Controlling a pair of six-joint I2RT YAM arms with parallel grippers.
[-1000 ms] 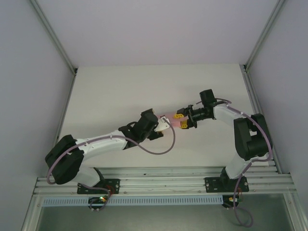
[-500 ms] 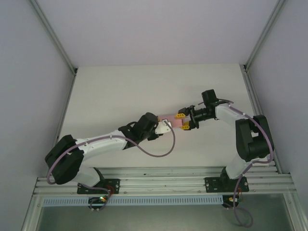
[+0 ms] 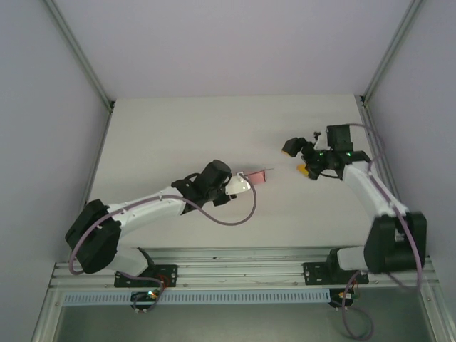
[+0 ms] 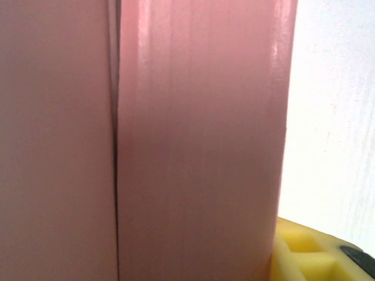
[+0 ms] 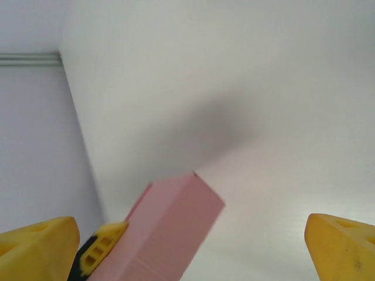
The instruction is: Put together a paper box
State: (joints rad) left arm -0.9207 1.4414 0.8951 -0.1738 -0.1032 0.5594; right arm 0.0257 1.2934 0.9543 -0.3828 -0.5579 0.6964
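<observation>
Left gripper (image 3: pixel 244 182): you see it clamped on the near end of the paper box (image 3: pixel 258 176), with a yellow finger pad (image 4: pixel 304 252) against the card.
Paper box: a folded pink piece that sticks out toward 3 o'clock from the left gripper, over the middle of the white table (image 3: pixel 185 128).
Right gripper (image 3: pixel 296 160): your jaws stand wide apart and hold nothing. It is at 2 o'clock from the box, near it but not touching.
</observation>
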